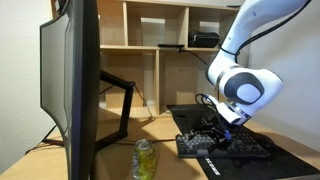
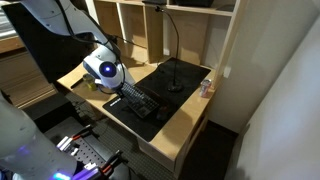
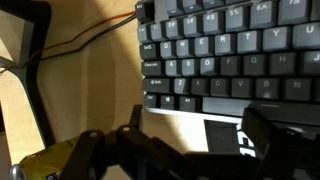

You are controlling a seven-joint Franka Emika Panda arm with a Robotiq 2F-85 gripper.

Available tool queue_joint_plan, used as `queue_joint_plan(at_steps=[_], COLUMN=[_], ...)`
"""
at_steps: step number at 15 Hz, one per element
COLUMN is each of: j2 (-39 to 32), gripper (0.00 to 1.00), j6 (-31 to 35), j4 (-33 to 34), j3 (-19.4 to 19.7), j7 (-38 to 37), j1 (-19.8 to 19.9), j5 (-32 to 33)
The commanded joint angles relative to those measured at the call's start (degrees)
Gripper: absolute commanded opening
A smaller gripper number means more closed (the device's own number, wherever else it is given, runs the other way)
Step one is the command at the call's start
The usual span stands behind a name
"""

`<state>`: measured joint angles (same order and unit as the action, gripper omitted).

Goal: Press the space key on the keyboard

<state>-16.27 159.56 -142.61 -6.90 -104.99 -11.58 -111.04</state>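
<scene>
The black keyboard [image 3: 220, 50] with dark grey keys fills the top of the wrist view, and its long space key [image 3: 250, 104] lies in the bottom row. My gripper [image 3: 198, 132] is open and empty. Its two dark fingers hang just in front of the keyboard's near edge, a little above the desk. In both exterior views the gripper [image 1: 214, 128] [image 2: 116, 88] hovers low over one end of the keyboard [image 1: 235, 146] [image 2: 142, 102]. I cannot tell whether a finger touches a key.
The keyboard lies on a large black desk mat [image 2: 170, 80] [image 1: 290, 160]. A green can [image 1: 145, 158] [image 3: 45, 160] stands close to the gripper. A monitor [image 1: 75, 80] on a black stand [image 3: 35, 80], a reddish cable [image 3: 90, 40], a gooseneck stand [image 2: 175, 40] and shelves [image 1: 150, 40] are nearby.
</scene>
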Motion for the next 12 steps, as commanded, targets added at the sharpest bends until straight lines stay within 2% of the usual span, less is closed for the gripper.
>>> queue_joint_plan(at_steps=[1,4,5,6,7,9,10,12], j2=[-2.6,7.3,11.6,14.3,16.7,22.0,14.3,18.8], gripper=[1.0,1.0,1.0,1.0,1.0,1.0,1.0,1.0], j6=[0.2,1.9,1.6,1.8,2.0,0.7,1.3,1.2], j4=[0.2,-6.8,-11.4,-13.7,-15.5,-20.4,-14.2,-17.9], j3=[0.4,-0.2,-0.8,-0.8,-1.1,-0.6,-1.0,-1.2], j7=[-0.1,-7.4,-6.9,-7.4,-5.7,-8.7,-6.2,-7.1], j1=[1.2,0.6,0.1,-0.1,0.4,0.0,0.8,0.9], j5=[1.2,7.5,6.9,7.8,6.0,9.1,7.1,7.8])
